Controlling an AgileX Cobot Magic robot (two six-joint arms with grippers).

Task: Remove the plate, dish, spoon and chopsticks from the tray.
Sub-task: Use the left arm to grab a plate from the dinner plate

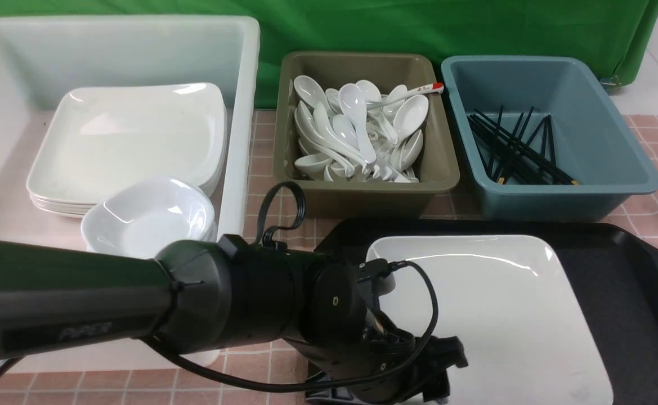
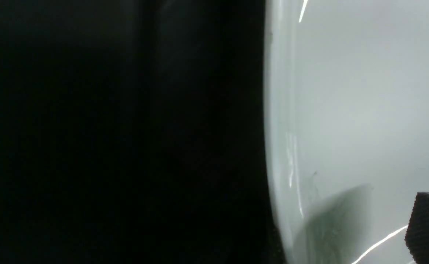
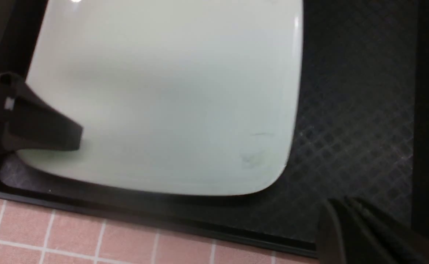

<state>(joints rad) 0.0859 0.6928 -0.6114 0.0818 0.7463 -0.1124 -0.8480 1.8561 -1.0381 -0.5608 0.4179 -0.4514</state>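
Observation:
The white square plate (image 1: 492, 304) lies on the black tray (image 1: 632, 292) and is the only thing I see on it. My left gripper (image 1: 441, 365) is at the plate's near left edge, open; one finger (image 3: 53, 130) reaches over the rim, and its pad (image 2: 427, 223) hangs just above the plate (image 2: 364, 91). The other finger is hidden in the dark. My right gripper (image 3: 346, 220) is shut and empty above the tray (image 3: 346, 128), off the plate's (image 3: 163, 91) near right corner. White spoons (image 1: 357, 129) fill the olive bin, black chopsticks (image 1: 520, 149) lie in the blue bin.
A white tub (image 1: 244, 112) at the back left holds stacked square plates (image 1: 126, 140) and small bowls (image 1: 148, 216). The olive bin (image 1: 362, 191) and blue bin (image 1: 565, 197) stand just behind the tray. A red-tipped spoon (image 1: 419, 90) rests on the pile.

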